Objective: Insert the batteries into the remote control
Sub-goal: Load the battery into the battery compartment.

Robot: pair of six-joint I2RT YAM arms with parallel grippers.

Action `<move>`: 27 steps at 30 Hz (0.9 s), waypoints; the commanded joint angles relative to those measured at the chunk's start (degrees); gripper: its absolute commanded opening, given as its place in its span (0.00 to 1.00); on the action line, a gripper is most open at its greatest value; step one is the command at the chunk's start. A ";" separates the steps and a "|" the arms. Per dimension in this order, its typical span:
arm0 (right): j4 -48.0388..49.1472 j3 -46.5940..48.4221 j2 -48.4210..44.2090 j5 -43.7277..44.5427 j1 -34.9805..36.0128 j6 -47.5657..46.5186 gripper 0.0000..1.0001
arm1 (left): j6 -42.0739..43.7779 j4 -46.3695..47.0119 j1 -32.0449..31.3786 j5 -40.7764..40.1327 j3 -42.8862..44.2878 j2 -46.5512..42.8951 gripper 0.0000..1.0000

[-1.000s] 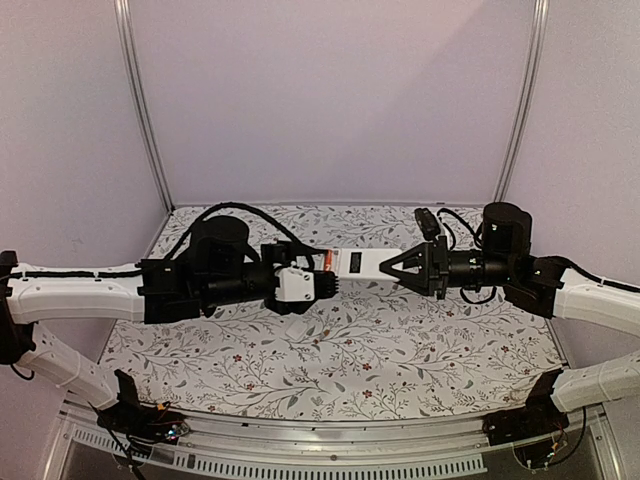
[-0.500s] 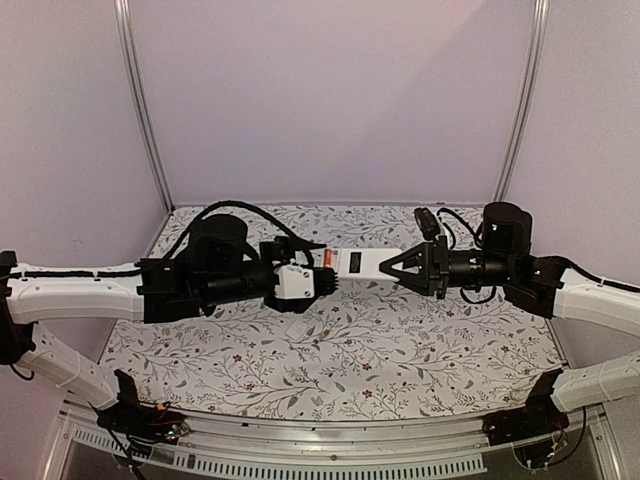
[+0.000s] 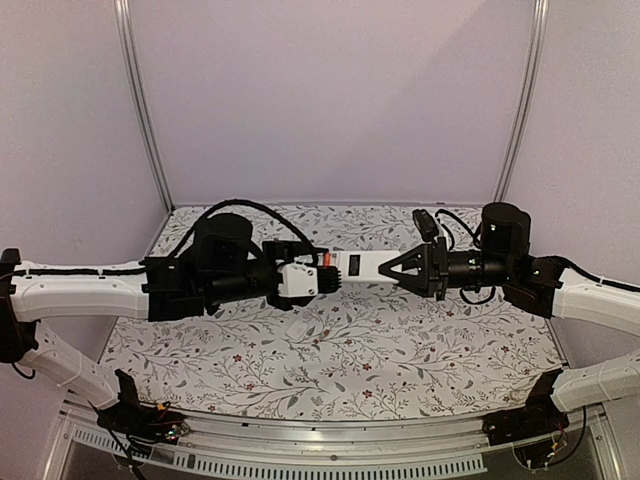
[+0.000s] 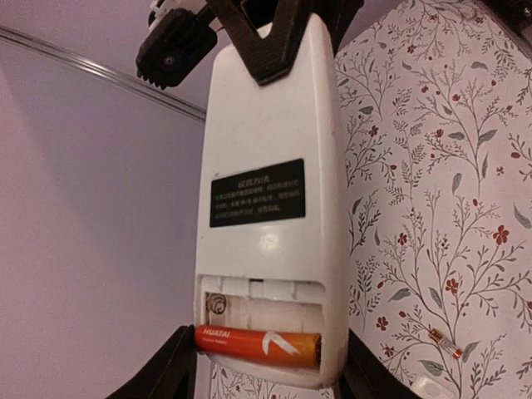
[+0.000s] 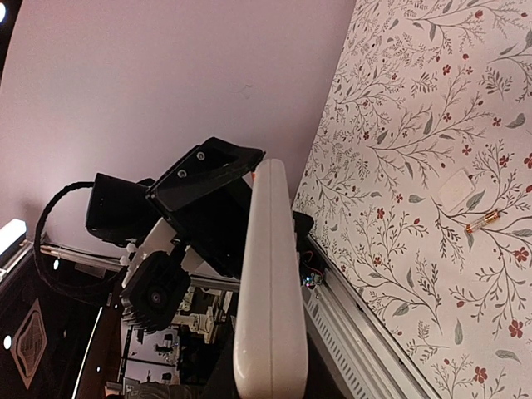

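Between the wide-set jaws of the left gripper (image 4: pixel 264 359), an orange battery (image 4: pixel 258 345) lies across the remote control's (image 4: pixel 266 166) open bay; whether they pinch it, I cannot tell. At the far end, the right gripper (image 3: pixel 402 266) clamps the remote. Press the battery squarely down until flush.

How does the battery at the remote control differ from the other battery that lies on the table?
The battery at the remote lies at the open compartment of the remote control, raised in the air; the loose battery lies flat on the table. The battery at the remote is flanked by the fingers of the left hand; the loose battery lies free, close to the white cover plate. Both are orange cylinders.
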 commanded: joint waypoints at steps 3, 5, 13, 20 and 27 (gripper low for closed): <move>1.79 1.78 -0.48 -0.46 0.38 -0.23 0.00 | 0.62 -2.24 0.72 0.63 0.89 1.05 0.51; 2.07 1.77 -0.42 -0.54 0.33 -0.18 0.00 | 1.28 -3.02 0.64 0.28 0.84 1.23 0.50; 3.68 1.98 -1.24 -0.66 0.33 1.28 0.00 | 4.81 -4.61 0.46 -2.42 0.04 1.14 0.46; 4.08 2.73 -1.69 -0.53 0.35 2.58 0.00 | 8.62 -5.67 -0.30 -3.16 -1.01 0.63 0.40; 4.17 2.92 -1.90 -0.02 0.40 2.86 0.00 | 12.24 -6.20 -1.52 -3.15 -3.14 -0.78 0.39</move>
